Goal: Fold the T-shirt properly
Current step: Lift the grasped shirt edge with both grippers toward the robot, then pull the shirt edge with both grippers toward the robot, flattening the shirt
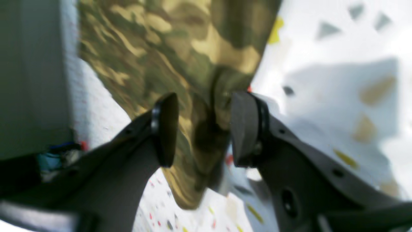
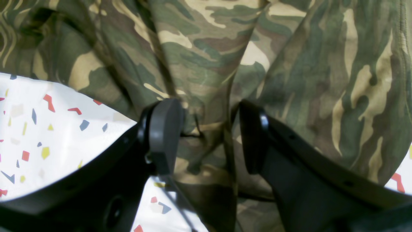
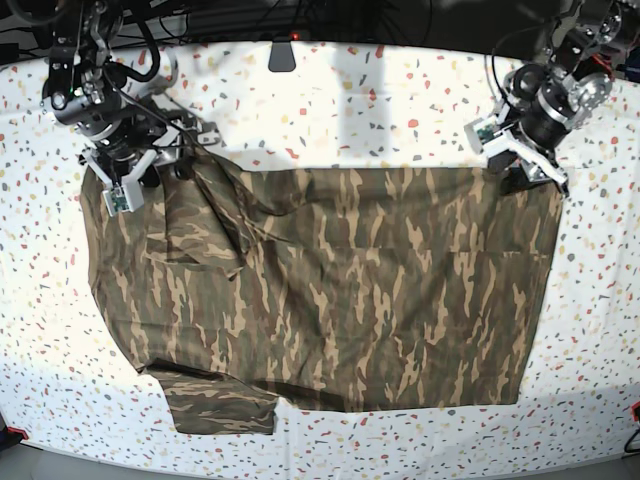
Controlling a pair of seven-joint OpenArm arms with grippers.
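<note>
Camouflage T-shirt spread on the speckled desk, far corners bunched between the half-open jaws of the left pincer and right pincer; uneven lifting may slip a corner or skew the fold.

My rig: two black-and-silver arms with black cables, each gripper dark grey plastic, rounded oval fingertips, small holes along the fingers, wrist-mounted green circuit board.

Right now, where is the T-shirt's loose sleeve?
In the base view the sleeve lies flat at the T-shirt's lower left corner, on the speckled table, far from both end effectors.
</note>
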